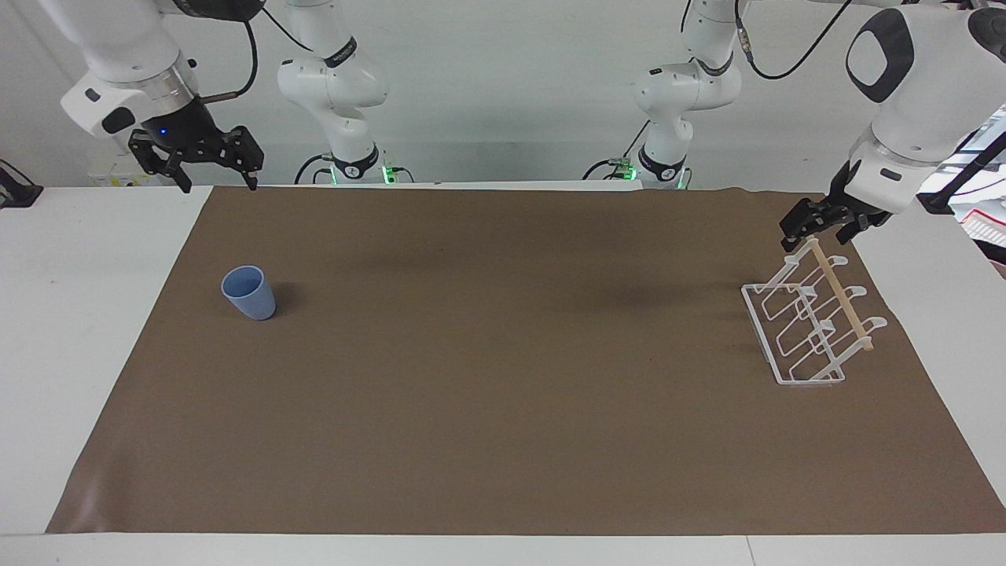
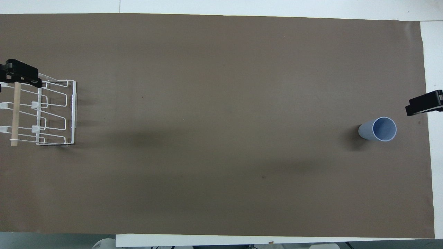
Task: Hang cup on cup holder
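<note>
Brown mat (image 1: 503,393) covers the white table (image 1: 71,330). Facing view: the cup (image 1: 249,292) stands upright toward the right arm's end; the cup holder (image 1: 809,322) stands toward the left arm's end. The right gripper (image 1: 212,169), fingers spread and empty, hangs by the mat's end near the cup. The left gripper (image 1: 817,228), open, hovers at the holder's rod end. Overhead view: cup and holder lie well apart. Judgement: the pick-up is not yet begun; next, the right gripper must descend over the cup and close on its wall.
</note>
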